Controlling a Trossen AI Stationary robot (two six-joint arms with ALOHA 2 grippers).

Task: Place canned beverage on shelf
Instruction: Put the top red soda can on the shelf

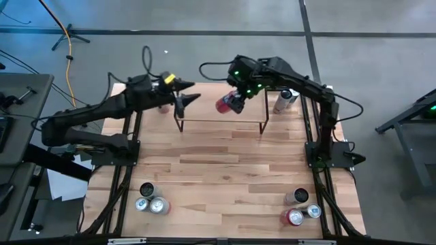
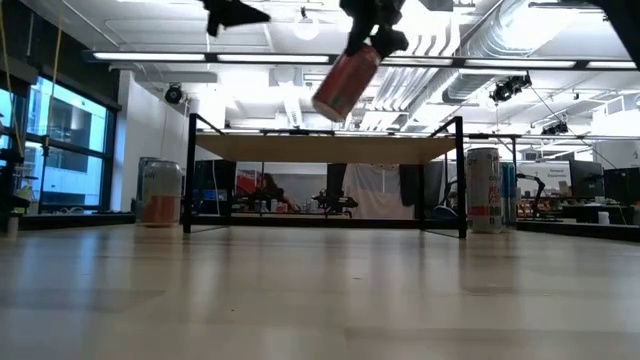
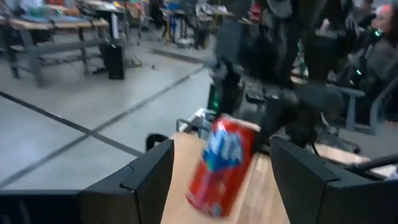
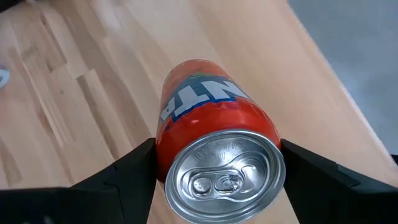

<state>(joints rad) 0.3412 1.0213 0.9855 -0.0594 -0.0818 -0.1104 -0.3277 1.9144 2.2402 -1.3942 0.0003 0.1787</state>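
A red beverage can (image 1: 224,104) hangs tilted in my right gripper (image 1: 236,102), above the shelf (image 2: 325,148), a low wood-topped riser on thin black legs at the table's far middle. In the low view the can (image 2: 345,80) is clear above the plank. The right wrist view looks onto its silver lid (image 4: 221,177). My left gripper (image 1: 187,102) is open and empty, just left of the can and higher than it. In the left wrist view its fingers (image 3: 146,180) frame the can (image 3: 224,165) without touching it. My right gripper pinches the can between its two fingers, on the side wall near the lid end (image 4: 163,152). The fingers come from above, slanting in from the table's right. The can is lifted clear of the shelf and tilted, its bottom end lower and toward the table's left.
A tall silver can (image 1: 286,100) stands on the table right of the shelf, and another can (image 2: 160,192) stands left of it. Groups of cans stand near the table's front left (image 1: 151,202) and front right (image 1: 300,207). Bare wood lies between them.
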